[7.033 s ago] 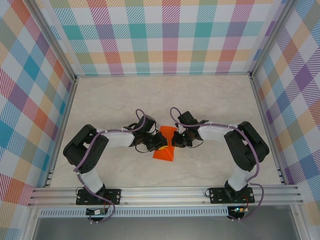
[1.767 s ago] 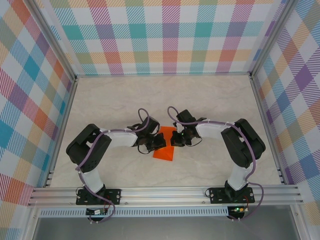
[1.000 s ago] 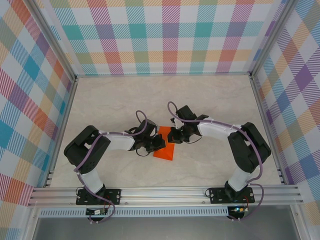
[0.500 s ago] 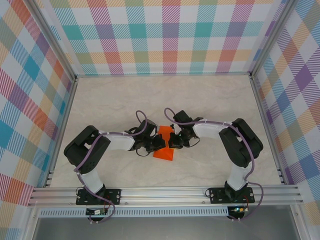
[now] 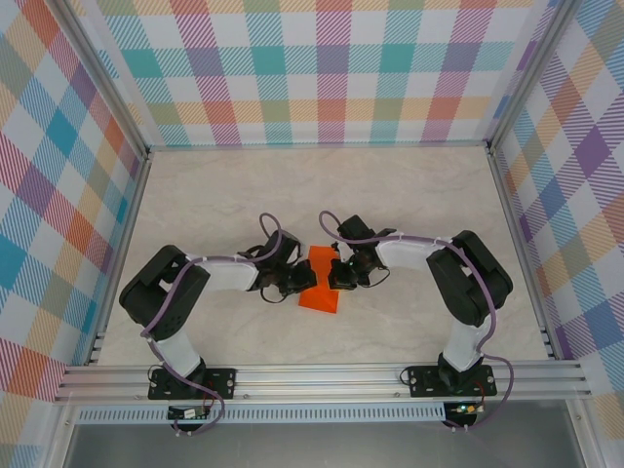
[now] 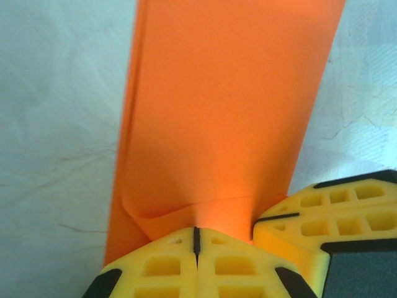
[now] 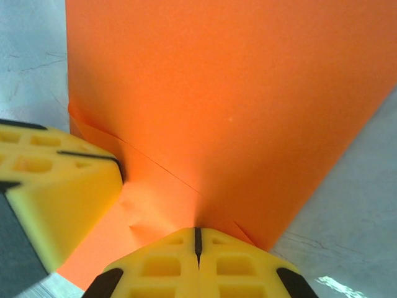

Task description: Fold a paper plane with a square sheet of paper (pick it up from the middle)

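The bright orange sheet of paper point(image 5: 320, 296) lies mid-table, folded into a narrow creased strip rather than a pointed dart. My left gripper point(image 5: 301, 281) meets it from the left and my right gripper point(image 5: 337, 276) from the right, tips almost touching. In the left wrist view the paper point(image 6: 229, 112) lies under the shut yellow left gripper point(image 6: 196, 231), which rests on its fold, with the right arm's fingers point(image 6: 335, 214) beside it. In the right wrist view the right gripper point(image 7: 198, 231) is shut on a creased fold of the paper point(image 7: 217, 93), next to the left arm's fingers point(image 7: 56, 186).
The pale marbled table point(image 5: 419, 195) is walled by plaid panels on three sides. An aluminium rail point(image 5: 322, 375) runs along the near edge, where both arm bases are bolted. Both forearms lie low, reaching inward over the table's middle.
Over the last second the right gripper slid slightly nearer. The left gripper edged left. Slightly more of the paper now shows between them.
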Robot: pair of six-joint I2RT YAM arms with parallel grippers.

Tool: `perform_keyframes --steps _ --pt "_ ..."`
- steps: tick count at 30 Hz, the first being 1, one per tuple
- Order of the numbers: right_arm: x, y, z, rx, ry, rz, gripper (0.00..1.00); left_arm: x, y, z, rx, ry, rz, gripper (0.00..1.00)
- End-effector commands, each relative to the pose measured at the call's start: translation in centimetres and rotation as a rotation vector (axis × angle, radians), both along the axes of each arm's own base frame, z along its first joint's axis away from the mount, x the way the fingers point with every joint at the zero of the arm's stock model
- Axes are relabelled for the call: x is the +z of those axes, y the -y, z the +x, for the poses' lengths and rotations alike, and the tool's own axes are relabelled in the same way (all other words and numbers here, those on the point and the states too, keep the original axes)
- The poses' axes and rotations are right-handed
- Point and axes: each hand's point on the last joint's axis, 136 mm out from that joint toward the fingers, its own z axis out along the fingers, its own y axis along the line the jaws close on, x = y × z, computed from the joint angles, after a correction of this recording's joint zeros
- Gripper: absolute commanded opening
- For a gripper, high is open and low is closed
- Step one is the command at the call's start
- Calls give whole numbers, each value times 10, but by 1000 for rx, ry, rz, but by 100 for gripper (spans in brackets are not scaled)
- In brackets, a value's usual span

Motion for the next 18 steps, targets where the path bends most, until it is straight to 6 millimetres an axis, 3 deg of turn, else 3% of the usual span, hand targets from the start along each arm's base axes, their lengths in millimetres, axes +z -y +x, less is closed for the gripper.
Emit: perform_keyframes --steps 1,7,10,14,18 --pt "-38 34 -15 25 -42 -189 0 -24 -44 3 74 -43 119 1" --pt "-43 41 -18 56 -37 -219 0 9 -52 27 70 20 114 1" --pt "-41 37 -17 55 -38 -204 0 28 -44 32 42 47 76 2" --pt "-40 35 -16 51 -37 -190 0 48 -26 29 11 62 -36 2" --pt "-36 29 -15 42 -39 -163 0 49 -7 16 -39 47 -87 2"
